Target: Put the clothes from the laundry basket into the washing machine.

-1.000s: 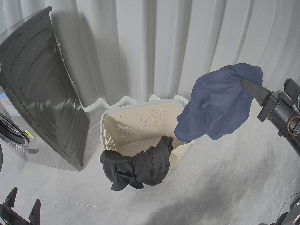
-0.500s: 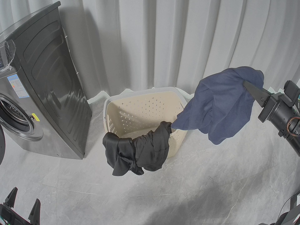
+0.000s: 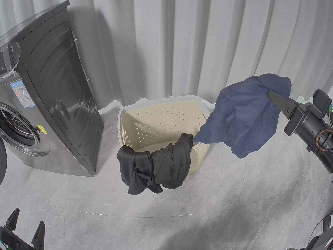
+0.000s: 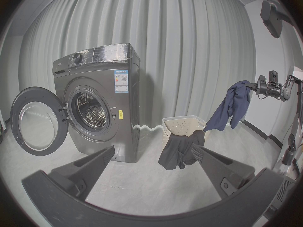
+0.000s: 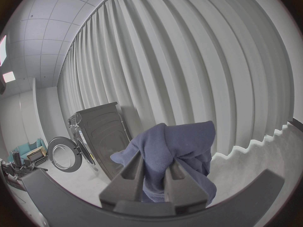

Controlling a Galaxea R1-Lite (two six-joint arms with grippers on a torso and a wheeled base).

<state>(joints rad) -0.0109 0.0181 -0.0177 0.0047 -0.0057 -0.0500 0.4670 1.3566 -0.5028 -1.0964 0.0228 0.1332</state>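
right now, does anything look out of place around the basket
Yes. The black garment hangs over the laundry basket's front rim, mostly outside and drooping toward the floor rather than lying inside. The blue garment dangles from the right hand, its tail near the rim.

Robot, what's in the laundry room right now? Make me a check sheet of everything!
Surface: pale marbled floor.
Job's things: washing machine with its door open; laundry basket on the floor beside it; black garment draped over the basket's front rim; blue garment hanging in the air.
Clutter: nothing seen.
Grippers: right gripper shut on the blue garment; left gripper open, low.
Cables: thin cable loop at the right wrist.
Surroundings: white curtain behind.
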